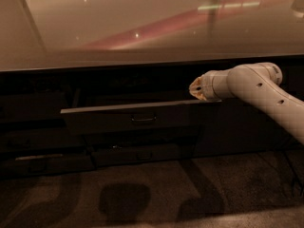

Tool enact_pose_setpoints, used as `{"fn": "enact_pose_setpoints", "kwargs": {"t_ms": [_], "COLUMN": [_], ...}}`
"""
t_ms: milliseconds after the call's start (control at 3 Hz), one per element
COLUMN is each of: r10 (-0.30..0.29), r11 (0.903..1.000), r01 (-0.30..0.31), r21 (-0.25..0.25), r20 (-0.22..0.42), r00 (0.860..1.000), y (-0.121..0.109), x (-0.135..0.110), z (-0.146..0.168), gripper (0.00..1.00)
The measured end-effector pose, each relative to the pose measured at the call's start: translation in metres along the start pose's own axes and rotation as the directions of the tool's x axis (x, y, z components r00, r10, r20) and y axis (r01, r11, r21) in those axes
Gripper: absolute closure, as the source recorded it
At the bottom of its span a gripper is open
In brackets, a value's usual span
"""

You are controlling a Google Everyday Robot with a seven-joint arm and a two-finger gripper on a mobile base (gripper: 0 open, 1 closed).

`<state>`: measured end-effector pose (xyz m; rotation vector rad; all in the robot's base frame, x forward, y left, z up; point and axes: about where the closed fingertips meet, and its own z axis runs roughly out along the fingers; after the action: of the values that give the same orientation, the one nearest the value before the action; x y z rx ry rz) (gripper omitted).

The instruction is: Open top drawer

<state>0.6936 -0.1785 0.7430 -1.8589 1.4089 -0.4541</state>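
Note:
The top drawer [137,120] is a wide dark grey front under the counter, pulled partly out, so its light top edge shows as a long strip. A small dark pull handle [143,119] sits at its centre. My gripper [198,89] is at the tip of the white arm [256,87], which reaches in from the right. It hovers just above the drawer's right end, apart from the handle. The inside of the drawer is hidden.
A broad glossy countertop [142,32] overhangs the cabinet. A narrower, lower drawer front [137,153] lies under the top drawer, and another low front [42,160] at the left. The speckled floor [152,198] stretches in front, crossed by shadows.

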Motion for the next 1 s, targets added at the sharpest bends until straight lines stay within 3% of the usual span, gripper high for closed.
{"fn": "enact_pose_setpoints", "kwargs": {"t_ms": [333, 667, 1000], "r10": [-0.014, -0.014, -0.010], "r11": [0.9991, 0.9930, 0.9866], "r01": [0.012, -0.001, -0.019], "r21": [-0.040, -0.118, -0.162], "r20": [-0.055, -0.127, -0.178], "r00": [0.998, 0.992, 0.984], "y": [0.001, 0.008, 0.010], "x": [0.002, 0.020, 0.036], "z": [0.012, 0.037, 0.053], "gripper": [1.00, 1.00, 1.00]}}
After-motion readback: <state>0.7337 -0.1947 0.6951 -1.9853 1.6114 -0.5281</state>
